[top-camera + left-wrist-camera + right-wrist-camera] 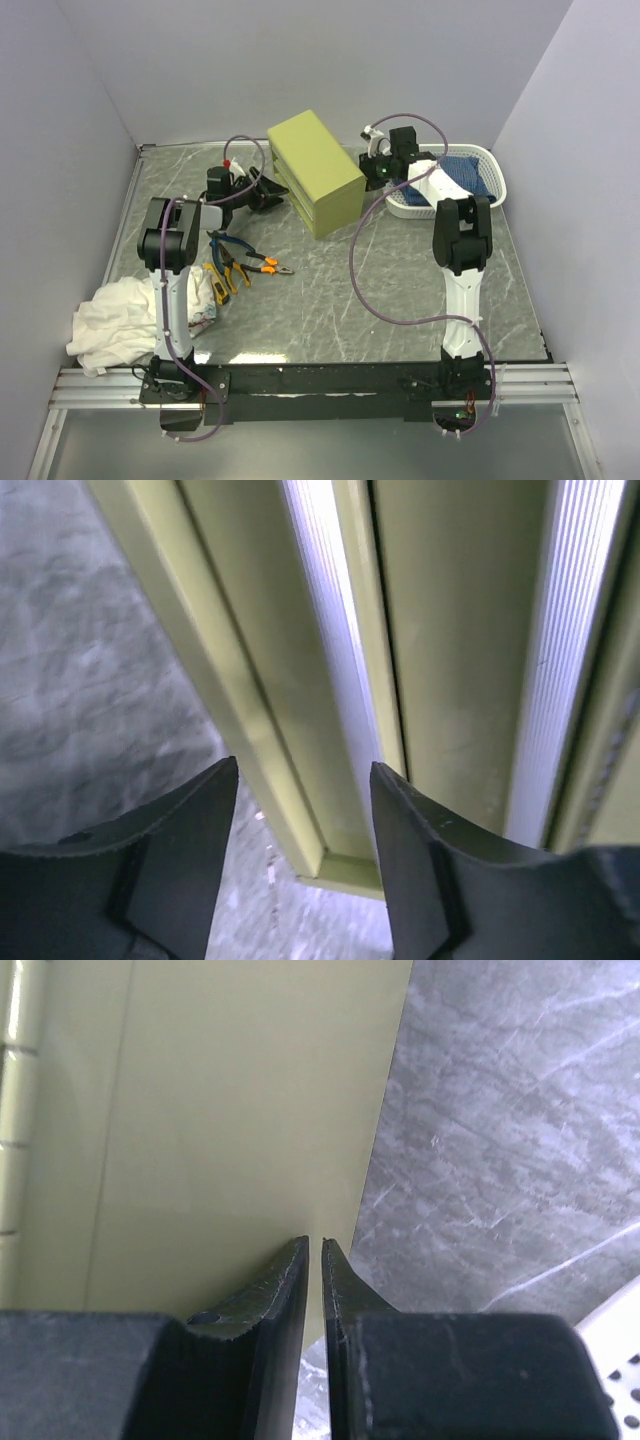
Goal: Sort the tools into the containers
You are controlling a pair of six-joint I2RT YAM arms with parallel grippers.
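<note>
Olive-green cabinet (318,165), grey marbled table (330,300), white cloth (115,325), white perforated basket (410,208), orange-handled pliers (268,266)

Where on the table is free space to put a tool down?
Free: the middle of the table, between the cabinet and the near edge; also the far left corner. Crowded: near left, pliers and cloth; far right, basket.

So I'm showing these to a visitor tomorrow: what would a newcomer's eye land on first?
The boxy olive cabinet at the far middle of the table, flanked by both grippers: the left gripper open at its front, the right gripper shut at its right side. Next, the pliers with coloured handles lying loose on the left, near a crumpled white cloth at the near left corner.
</note>
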